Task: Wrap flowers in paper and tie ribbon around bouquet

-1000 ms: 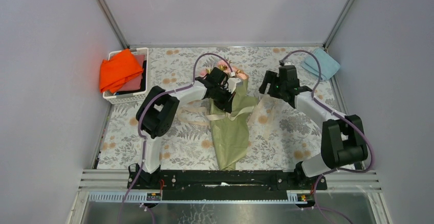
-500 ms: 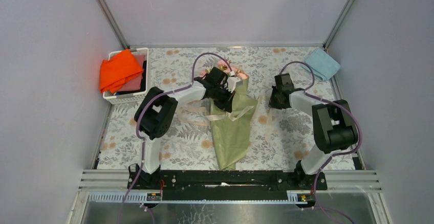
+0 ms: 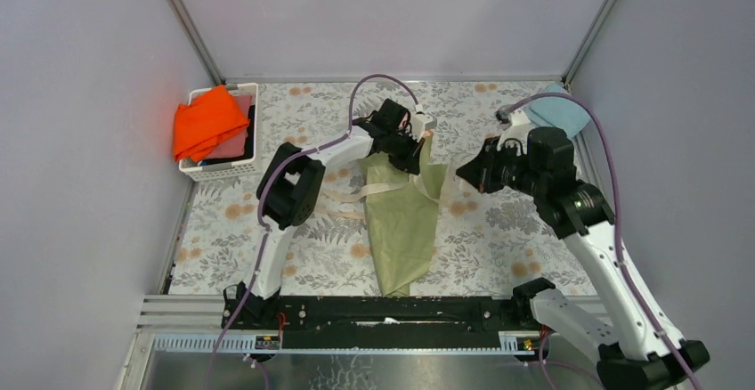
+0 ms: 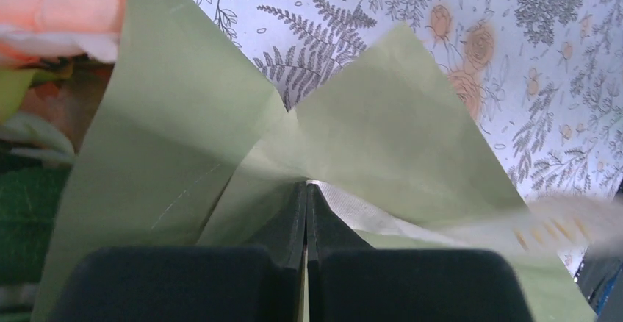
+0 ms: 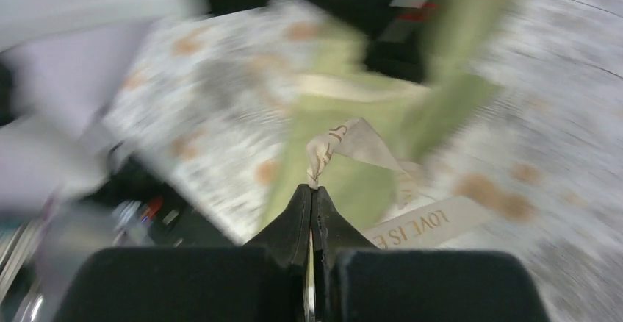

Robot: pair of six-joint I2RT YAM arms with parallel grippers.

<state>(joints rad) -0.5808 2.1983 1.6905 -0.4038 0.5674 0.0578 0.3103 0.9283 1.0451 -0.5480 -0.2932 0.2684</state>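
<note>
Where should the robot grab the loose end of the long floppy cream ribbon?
I'd take the long floppy cream ribbon by its loose tail, lying flat on the flowery table left of the olive-green paper cone. Come straight down from above, pinching across its width: it is thin and limp, with no raised edge to pinch sideways.

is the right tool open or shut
Shut on the ribbon: the right tool shows no gap at its tips, and the cream band's end is pinched there.
</note>
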